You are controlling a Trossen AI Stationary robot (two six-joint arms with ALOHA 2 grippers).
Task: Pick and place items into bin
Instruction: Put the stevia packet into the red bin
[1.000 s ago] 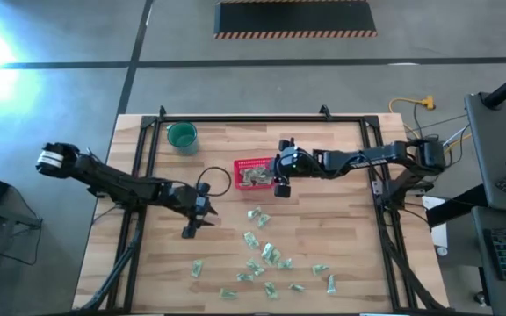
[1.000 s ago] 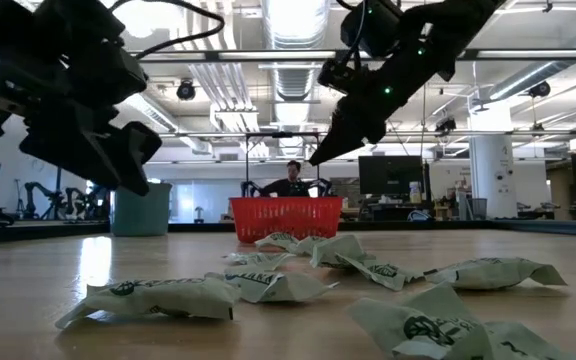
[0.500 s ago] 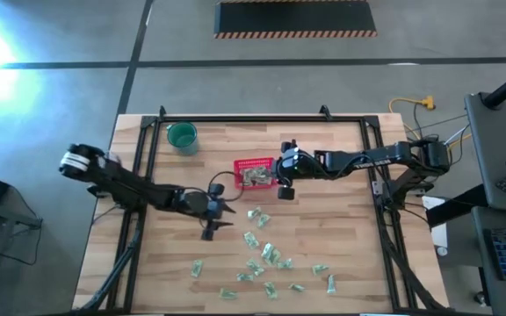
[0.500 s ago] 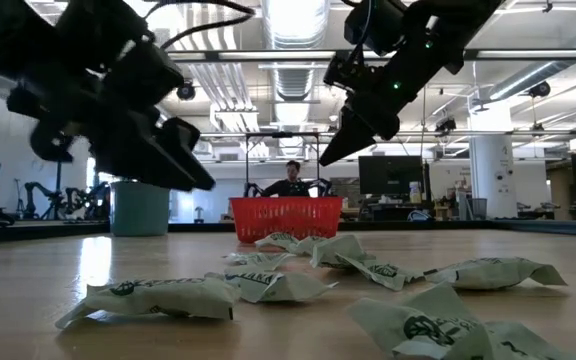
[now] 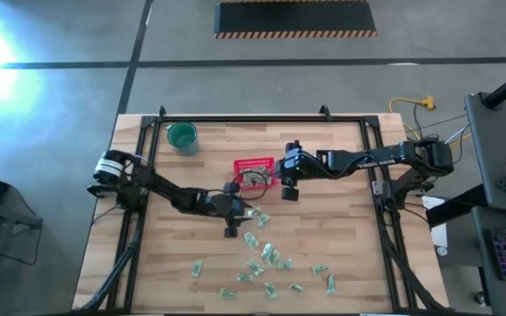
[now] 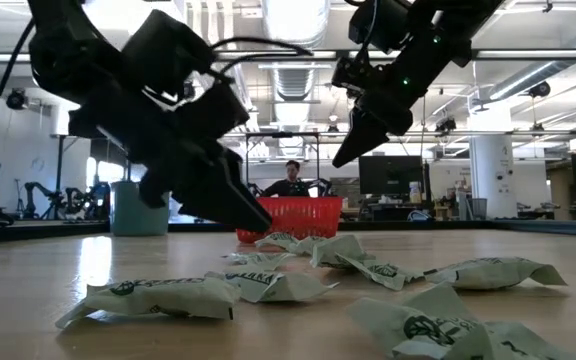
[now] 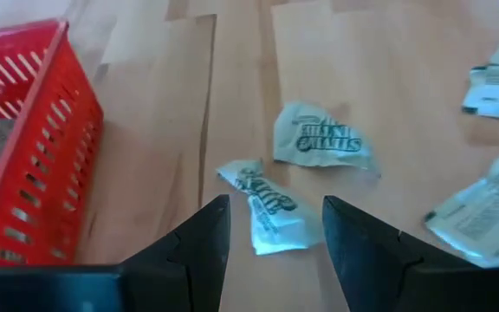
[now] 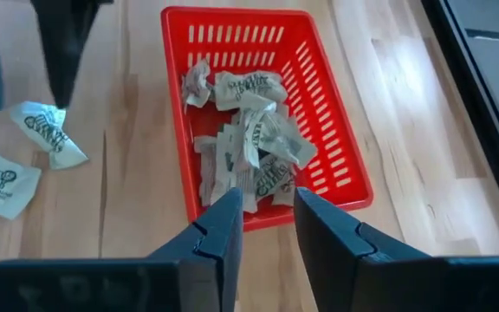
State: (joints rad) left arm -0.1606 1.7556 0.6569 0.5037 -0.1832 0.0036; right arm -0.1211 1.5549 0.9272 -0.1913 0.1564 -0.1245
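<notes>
Several pale green-and-white packets (image 5: 271, 259) lie scattered on the near half of the table. More of them fill the red basket (image 5: 255, 173), and the right wrist view shows that pile of packets (image 8: 245, 130) inside the basket (image 8: 336, 121). My left gripper (image 5: 237, 219) is open, low over the table just near of the basket. Its fingers stand on either side of one packet (image 7: 267, 212) without touching it, and a second packet (image 7: 323, 139) lies just beyond. My right gripper (image 5: 286, 187) is open and empty, raised beside the basket's right end.
A round teal cup (image 5: 182, 136) stands near the far left corner. In the left wrist view the basket's mesh wall (image 7: 50, 139) is close beside my left gripper (image 7: 275, 208). A black frame rail (image 5: 152, 149) runs along the table's left and far sides. A person shows far off in the low view.
My left arm has swung toward the table's right and come down, from the bare left-centre of the table to the packets just near of the basket. My right gripper has drifted slightly toward the right, away from above the basket. No packet has moved.
</notes>
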